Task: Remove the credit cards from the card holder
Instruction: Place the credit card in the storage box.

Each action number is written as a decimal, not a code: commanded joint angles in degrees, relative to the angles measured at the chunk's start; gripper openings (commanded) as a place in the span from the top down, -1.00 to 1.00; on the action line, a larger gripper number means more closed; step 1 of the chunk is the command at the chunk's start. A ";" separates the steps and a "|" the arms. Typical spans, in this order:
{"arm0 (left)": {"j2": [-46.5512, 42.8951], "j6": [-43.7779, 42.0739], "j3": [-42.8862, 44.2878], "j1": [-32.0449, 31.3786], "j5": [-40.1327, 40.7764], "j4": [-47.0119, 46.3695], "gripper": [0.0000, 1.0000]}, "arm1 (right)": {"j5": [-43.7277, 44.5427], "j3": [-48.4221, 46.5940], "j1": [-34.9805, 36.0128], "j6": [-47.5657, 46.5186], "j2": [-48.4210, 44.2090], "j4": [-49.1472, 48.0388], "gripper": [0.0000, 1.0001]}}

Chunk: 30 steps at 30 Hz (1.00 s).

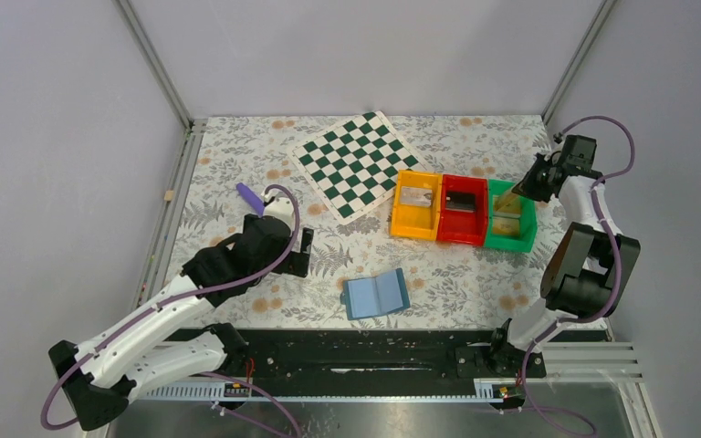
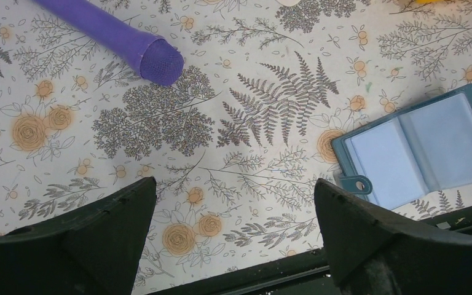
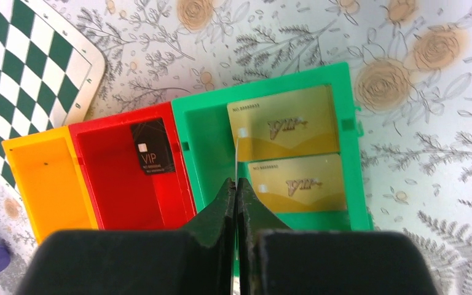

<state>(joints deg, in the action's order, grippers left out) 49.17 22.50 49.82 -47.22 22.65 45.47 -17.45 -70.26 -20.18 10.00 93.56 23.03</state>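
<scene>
The blue card holder lies open and flat near the table's front edge, its pale inner panels up, and it also shows in the left wrist view as the card holder. My left gripper hovers open to its left, nothing between the fingers. My right gripper is above the green bin, shut on a thin credit card seen edge-on. Two gold credit cards lie flat in that bin. A black card lies in the red bin.
The orange bin, the red bin and the green bin stand in a row at the right. A green-white chequered board lies to the left of them. A purple object rests by my left arm.
</scene>
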 commanded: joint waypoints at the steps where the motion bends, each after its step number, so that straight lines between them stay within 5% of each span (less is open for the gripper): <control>1: 0.61 -2.04 2.74 0.27 2.26 -1.43 -0.98 | -5.30 -0.06 -0.38 0.68 1.60 -7.20 0.99; 13: 1.35 -2.21 2.52 0.20 1.15 -1.70 -0.97 | -7.79 5.51 -0.68 1.46 3.64 -17.31 0.91; 30: 1.72 -2.20 2.30 0.21 0.21 -1.60 -0.97 | -7.71 4.22 -0.91 1.66 7.21 -15.59 0.70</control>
<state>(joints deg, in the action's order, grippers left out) 51.13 20.95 49.82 -47.18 22.74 45.43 -24.99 -64.82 -20.80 11.66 100.42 7.97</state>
